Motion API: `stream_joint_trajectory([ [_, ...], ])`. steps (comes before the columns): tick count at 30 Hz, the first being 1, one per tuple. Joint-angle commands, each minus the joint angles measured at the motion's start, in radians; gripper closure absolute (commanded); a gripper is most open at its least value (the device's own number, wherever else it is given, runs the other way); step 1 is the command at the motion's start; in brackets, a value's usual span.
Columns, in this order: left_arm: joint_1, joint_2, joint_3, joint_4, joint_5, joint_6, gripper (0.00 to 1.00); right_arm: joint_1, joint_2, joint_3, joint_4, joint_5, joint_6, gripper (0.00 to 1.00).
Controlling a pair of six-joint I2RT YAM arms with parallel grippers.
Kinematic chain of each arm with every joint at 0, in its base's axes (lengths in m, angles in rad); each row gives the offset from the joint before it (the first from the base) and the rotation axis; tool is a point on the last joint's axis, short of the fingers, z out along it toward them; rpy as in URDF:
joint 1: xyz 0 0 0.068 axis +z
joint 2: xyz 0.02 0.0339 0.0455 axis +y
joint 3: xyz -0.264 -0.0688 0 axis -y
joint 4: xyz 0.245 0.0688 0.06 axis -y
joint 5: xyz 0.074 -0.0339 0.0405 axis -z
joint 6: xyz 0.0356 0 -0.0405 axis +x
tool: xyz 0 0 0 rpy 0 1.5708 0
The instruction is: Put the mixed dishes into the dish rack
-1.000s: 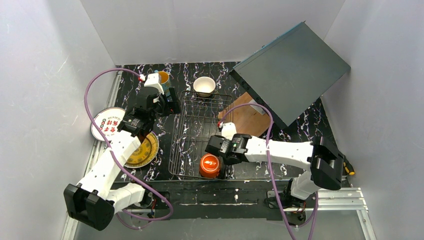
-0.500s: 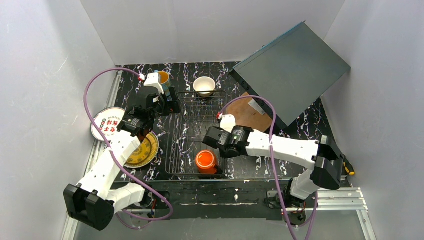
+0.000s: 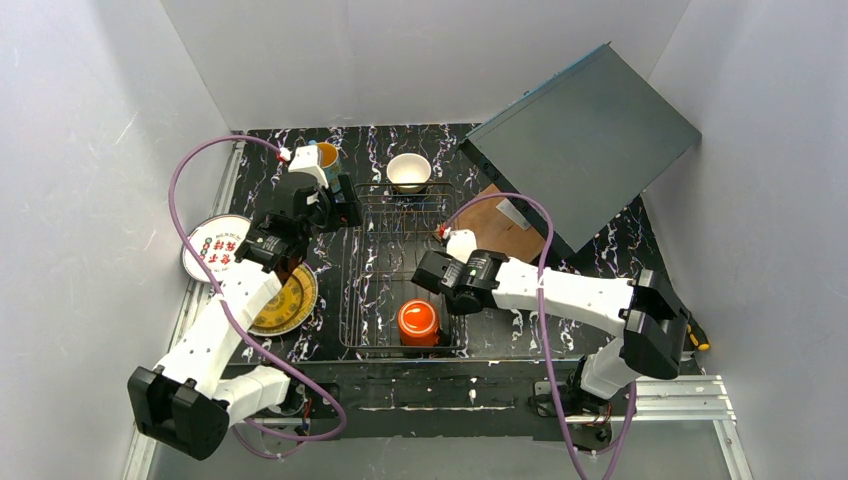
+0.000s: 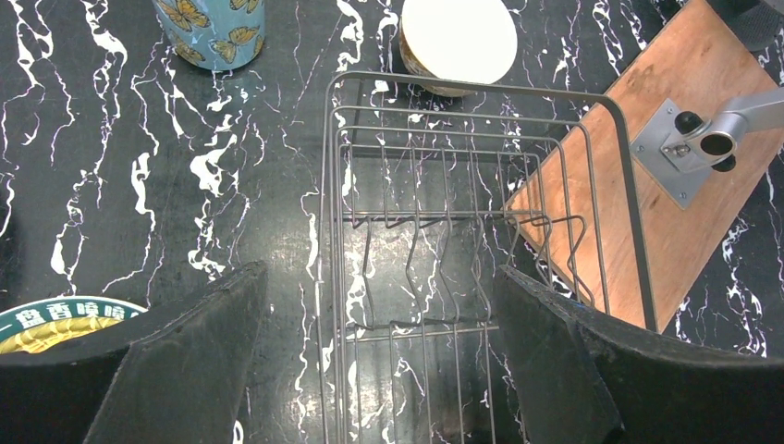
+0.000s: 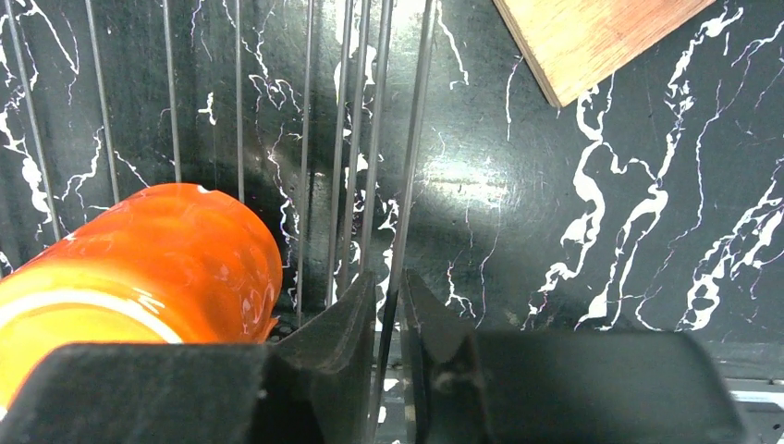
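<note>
- I see the orange mug (image 3: 418,322) inside the dish rack (image 3: 395,250), at the rack's near end. In the right wrist view it sits just left of the right gripper (image 5: 388,296), apart from the fingers.
- The right gripper is clenched on a thin rod at the rack's right side. The rod runs through the narrow slot between its two fingers, and the mug is not in its grasp.
- The left gripper (image 4: 379,370) hangs just left of the far half of the rack with its fingers spread wide, grasping nothing. Only rack wires and the surface show between them.
- The white-and-tan bowl (image 4: 458,42) stands on the surface (image 4: 139,185) just beyond the rack's far rim.
- The blue patterned mug (image 4: 211,32) stands upright on the surface, off the rack's far left corner.
- The yellow ornate plate (image 3: 290,300) lies flat just left of the rack. The white plate with coloured marks (image 3: 215,245) lies farther left, and their edges overlap.
- The wooden board (image 3: 490,235) lies against the rack's right side, partly under the grey slanted panel (image 3: 580,140).
</note>
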Motion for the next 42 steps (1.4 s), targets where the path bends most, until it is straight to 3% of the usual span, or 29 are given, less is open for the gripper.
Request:
stream_joint_trajectory([
  [1,0.006,0.011,0.037,-0.011,-0.011,0.003,0.10,0.005,-0.023,-0.003,0.031,0.032,-0.023,0.74],
  [6,0.006,0.016,0.025,0.005,-0.008,0.010,0.09,0.005,-0.041,0.016,0.029,0.041,-0.082,0.53],
  [11,0.009,0.050,0.024,0.044,0.051,0.034,0.09,0.005,-0.110,0.035,0.065,0.038,-0.180,0.26],
  [17,0.063,0.237,0.182,0.027,0.227,0.012,0.09,0.005,-0.256,-0.030,0.204,0.039,-0.281,0.08],
  [23,0.063,0.526,0.459,-0.027,0.233,0.037,0.10,0.003,-0.398,-0.130,0.358,0.006,-0.369,0.04],
  [29,0.056,0.863,0.863,-0.208,0.229,0.088,0.11,0.000,-0.526,-0.220,0.400,0.008,-0.386,0.02],
  [35,0.043,1.091,1.061,-0.253,0.211,0.092,0.16,-0.003,-0.668,-0.305,0.436,0.010,-0.392,0.02],
  [42,0.004,1.267,1.180,-0.287,0.139,0.085,0.31,-0.005,-0.721,-0.316,0.435,0.030,-0.427,0.02],
])
